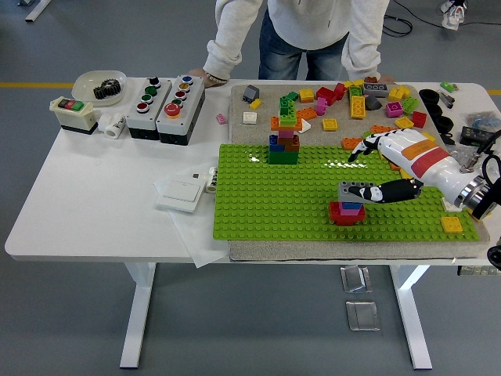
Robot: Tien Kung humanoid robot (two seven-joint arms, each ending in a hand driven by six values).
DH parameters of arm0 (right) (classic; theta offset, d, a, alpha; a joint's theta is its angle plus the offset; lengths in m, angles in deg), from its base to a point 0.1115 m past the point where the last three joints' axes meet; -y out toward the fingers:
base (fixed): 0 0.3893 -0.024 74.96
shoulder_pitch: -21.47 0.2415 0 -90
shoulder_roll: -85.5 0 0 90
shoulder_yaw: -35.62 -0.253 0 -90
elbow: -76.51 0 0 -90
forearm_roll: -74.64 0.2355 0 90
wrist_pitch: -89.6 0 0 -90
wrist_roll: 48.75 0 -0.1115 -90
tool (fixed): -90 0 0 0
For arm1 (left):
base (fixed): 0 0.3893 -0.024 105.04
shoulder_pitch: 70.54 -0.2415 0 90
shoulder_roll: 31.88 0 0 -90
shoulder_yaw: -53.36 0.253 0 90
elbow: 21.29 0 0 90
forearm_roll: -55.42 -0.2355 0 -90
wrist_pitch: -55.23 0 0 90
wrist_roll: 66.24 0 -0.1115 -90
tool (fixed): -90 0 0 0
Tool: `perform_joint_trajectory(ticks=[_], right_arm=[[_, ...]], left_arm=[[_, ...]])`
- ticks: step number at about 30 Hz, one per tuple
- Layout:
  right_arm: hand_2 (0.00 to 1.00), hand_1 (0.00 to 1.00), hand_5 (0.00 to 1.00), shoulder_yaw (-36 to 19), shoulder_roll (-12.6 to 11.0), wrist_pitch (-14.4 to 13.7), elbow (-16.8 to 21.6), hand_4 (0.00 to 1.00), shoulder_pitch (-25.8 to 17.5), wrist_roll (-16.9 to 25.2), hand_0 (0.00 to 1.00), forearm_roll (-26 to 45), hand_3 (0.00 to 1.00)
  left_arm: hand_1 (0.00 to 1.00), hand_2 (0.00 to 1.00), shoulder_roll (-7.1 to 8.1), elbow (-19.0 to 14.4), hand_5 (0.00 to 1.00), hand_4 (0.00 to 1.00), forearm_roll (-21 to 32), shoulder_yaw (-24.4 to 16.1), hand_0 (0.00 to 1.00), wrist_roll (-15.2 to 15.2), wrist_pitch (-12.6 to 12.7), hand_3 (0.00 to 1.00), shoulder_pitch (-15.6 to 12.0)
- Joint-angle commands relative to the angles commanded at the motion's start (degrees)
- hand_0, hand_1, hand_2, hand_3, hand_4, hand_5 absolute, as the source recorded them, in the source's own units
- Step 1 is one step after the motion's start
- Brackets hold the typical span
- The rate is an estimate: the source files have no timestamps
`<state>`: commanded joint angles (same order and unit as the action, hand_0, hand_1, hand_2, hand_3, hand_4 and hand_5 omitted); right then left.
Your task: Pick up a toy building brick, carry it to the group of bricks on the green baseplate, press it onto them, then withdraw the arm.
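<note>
white bowl at the far left corner has a dark gear-looking thing sitting in it. next to it are a small switch box with a red and a green button and two grey button boxes. the loose bricks are scattered over the beige mat at the back — yellow, red, green, orange, a grey one or two.

on the green baseplate there's a tall stack near the far left part, green at the bottom with blue, brown and green above. near the front right is the smaller group — a red brick with a blue bit on top and a grey brick on top of that. a lone yellow brick sits at the baseplate's right end.

the right hand comes in from the right edge, white with an orange band, held low over the baseplate. fingers are spread and loose, holding nothing. the dark thumb points left and lies right at the grey brick, the other fingers reach out toward the mat's edge.

a person stands at the far side, one hand resting on the table edge.
</note>
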<state>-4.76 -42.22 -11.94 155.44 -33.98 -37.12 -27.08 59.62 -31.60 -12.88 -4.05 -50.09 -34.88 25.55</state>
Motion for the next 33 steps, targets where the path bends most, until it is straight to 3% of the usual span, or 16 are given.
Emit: perform_joint_trajectory(ticks=[12,33], right_arm=[[0.714,0.663,0.496,0.1,-1.8,2.6,3.1,0.764,-2.5,-0.4,0.689,-0.7,0.586],[0.706,0.662,0.506,1.0,-2.7,1.9,6.8,0.741,-4.1,0.1,0.688,-0.9,0.563]], left_arm=[[0.724,0.650,0.06,0.0,0.610,0.591,-0.8,-0.3,0.778,0.1,-0.2,0.562,-0.2],[0.722,0.650,0.13,0.0,0.610,0.590,-0.1,0.1,0.779,0.0,-0.2,0.562,0.1]])
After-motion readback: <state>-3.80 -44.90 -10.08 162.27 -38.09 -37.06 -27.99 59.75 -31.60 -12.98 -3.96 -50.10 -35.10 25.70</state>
